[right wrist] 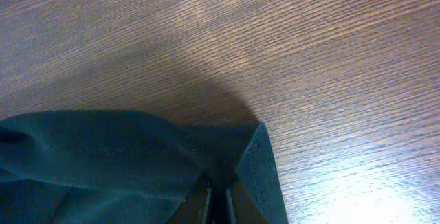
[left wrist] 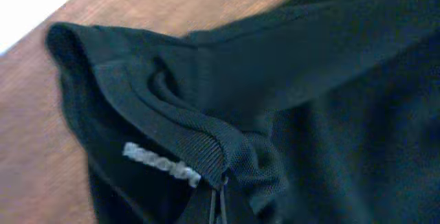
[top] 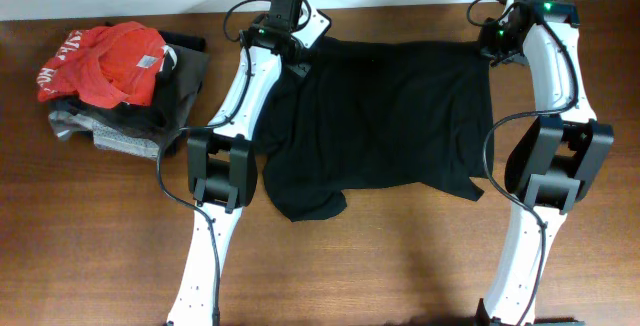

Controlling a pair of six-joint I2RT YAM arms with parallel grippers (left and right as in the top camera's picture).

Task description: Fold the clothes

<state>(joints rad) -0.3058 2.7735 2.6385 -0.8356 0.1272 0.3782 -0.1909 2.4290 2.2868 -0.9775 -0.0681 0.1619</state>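
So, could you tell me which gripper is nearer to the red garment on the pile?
Left. The left gripper grips the black shirt at its corner nearest the red garment; the right gripper grips the opposite corner, farther away.

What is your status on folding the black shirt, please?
Left gripper shut on black shirt, ribbed edge. Right gripper shut on its corner. Shirt spread, unfolded. Garment pile lies apart.

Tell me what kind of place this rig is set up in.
Likely a lab bench for folding trials rather than a home: a wooden table, a black shirt spread between the left arm and right arm, and a pile of other garments to one side.
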